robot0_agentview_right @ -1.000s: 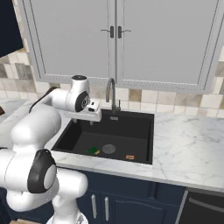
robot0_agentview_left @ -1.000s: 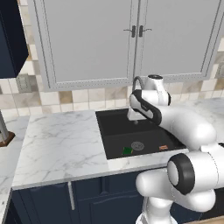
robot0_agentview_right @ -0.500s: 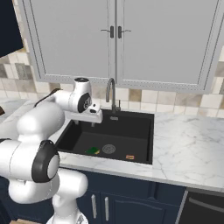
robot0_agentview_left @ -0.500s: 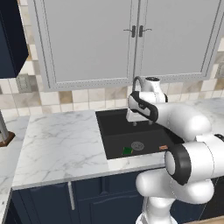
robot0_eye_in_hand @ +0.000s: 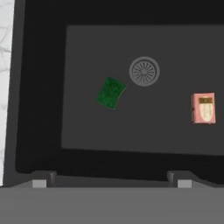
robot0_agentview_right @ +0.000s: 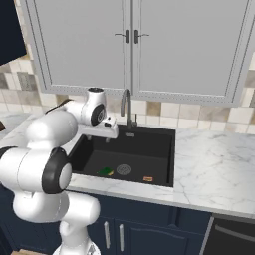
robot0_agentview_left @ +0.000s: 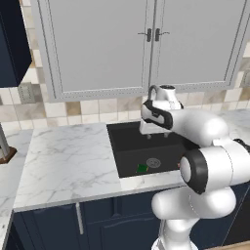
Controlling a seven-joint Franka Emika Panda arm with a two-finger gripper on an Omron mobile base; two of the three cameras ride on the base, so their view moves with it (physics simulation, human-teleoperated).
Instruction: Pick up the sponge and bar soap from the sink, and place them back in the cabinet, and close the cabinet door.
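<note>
The green sponge lies flat on the floor of the black sink, just beside the round drain. The orange-brown bar soap lies apart from it on the drain's other side. My gripper hangs open above the basin, its fingertips wide apart and holding nothing. In the right base view the gripper sits over the sink's back left, near the tap, with the sponge and soap below. A navy cabinet shows at the upper left edge.
Light grey wall cabinets hang above the tiled backsplash. Marble counter runs left of the sink and more counter lies to its right. A brown object stands at the far left edge.
The hand stays over the back of the sink, barely shifted. The arm's elbow has shifted slightly up in both base views.
</note>
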